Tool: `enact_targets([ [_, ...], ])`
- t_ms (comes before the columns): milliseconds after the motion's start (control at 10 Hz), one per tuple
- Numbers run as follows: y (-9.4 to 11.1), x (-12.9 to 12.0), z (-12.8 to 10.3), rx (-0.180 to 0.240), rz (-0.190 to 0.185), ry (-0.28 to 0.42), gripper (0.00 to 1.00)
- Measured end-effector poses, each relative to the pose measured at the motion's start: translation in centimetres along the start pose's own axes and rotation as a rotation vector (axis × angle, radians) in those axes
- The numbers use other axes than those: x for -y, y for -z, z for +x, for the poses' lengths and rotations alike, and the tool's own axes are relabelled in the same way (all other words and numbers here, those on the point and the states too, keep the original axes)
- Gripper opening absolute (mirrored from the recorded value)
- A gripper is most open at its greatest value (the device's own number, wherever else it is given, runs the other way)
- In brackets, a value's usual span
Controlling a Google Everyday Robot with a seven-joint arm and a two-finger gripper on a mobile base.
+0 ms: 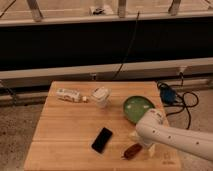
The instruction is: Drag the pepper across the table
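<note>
The pepper [132,150] is a small dark red-brown chili lying on the light wooden table [65,135] near its front edge, right of centre. My gripper [144,145] is at the end of the white arm that reaches in from the right. It is low over the table, right at the pepper's right end. The arm's wrist partly hides the fingers.
A black phone [102,139] lies just left of the pepper. A green bowl [137,108] sits behind the arm. A white cup [101,96] and a lying white bottle [68,94] are at the back. Cables and a blue object [170,95] lie off the table's right edge.
</note>
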Motion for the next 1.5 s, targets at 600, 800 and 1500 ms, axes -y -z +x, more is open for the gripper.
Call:
enact_targets([
  [600,0.7,-0.2,-0.2,0.006,-0.001,-0.001,0.01],
  [800,0.8,0.0,-0.7,0.012,-0.001,0.008,0.00],
  [1500,1.6,2.6,-1.8,-0.003,0.058,0.050,0.00],
])
